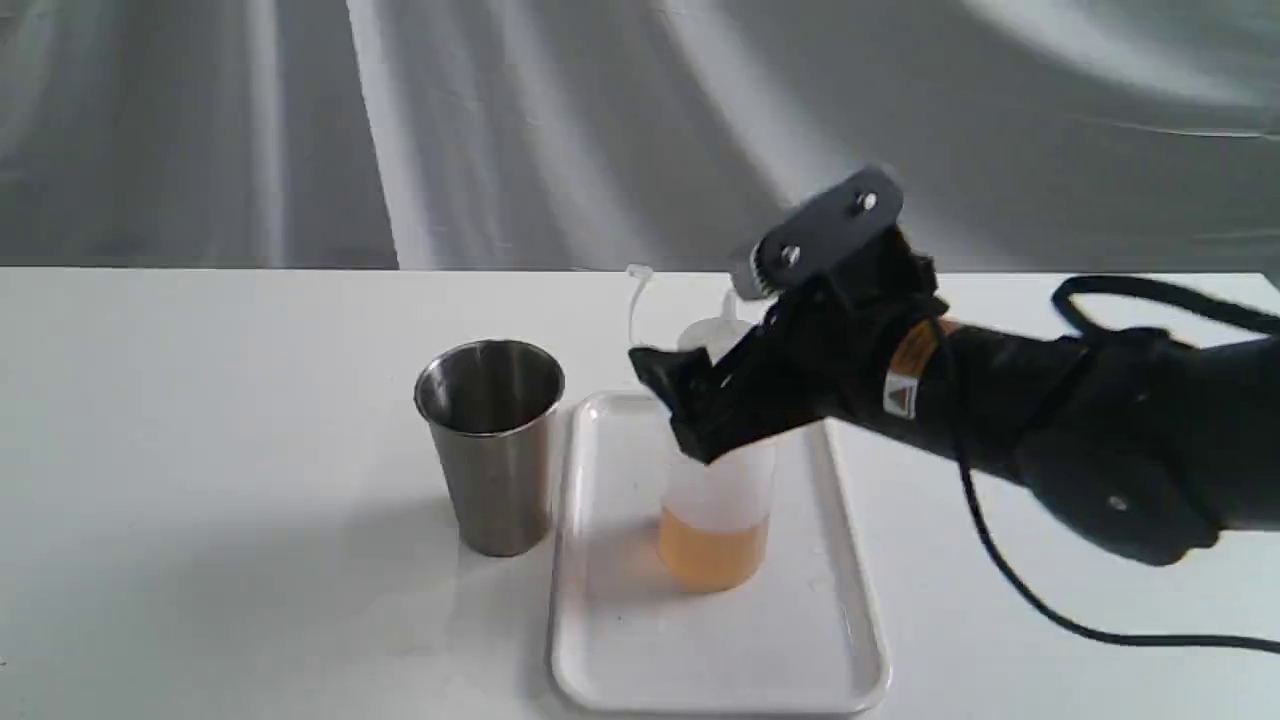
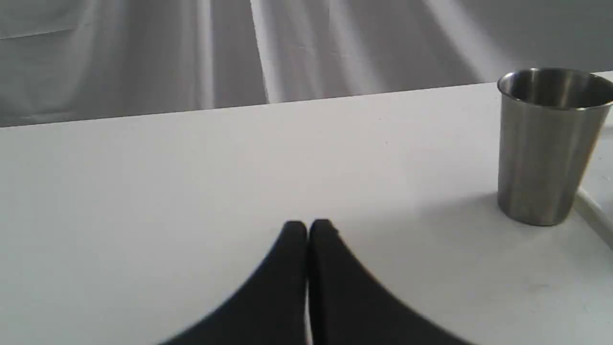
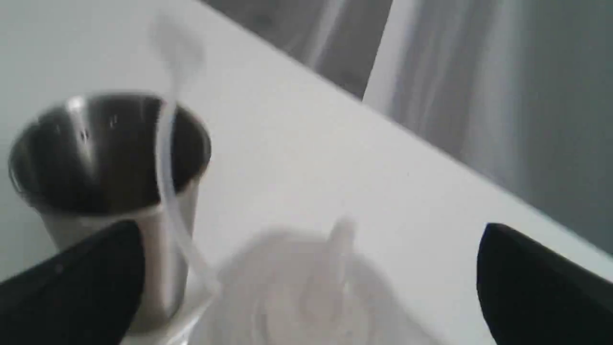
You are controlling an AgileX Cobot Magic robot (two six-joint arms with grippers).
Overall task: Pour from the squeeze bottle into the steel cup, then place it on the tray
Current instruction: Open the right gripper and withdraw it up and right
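Observation:
The squeeze bottle (image 1: 715, 520) stands upright on the white tray (image 1: 620, 640), with amber liquid in its lower part. My right gripper (image 1: 690, 400) sits around the bottle's upper half, open. In the right wrist view its fingers (image 3: 86, 282) stand wide on either side of the bottle's (image 3: 306, 297) nozzle top, apart from it, and the cap strap arcs up in front of the steel cup (image 3: 96, 153). The steel cup (image 1: 492, 440) stands just left of the tray. The left wrist view shows my left gripper (image 2: 308, 227) shut and empty above the table, with the cup (image 2: 546, 148) off to one side.
The white table ends at a grey curtain behind. A black cable (image 1: 1000, 570) trails from my right arm across the table right of the tray. A corner of the tray (image 2: 594, 211) shows beside the cup in the left wrist view.

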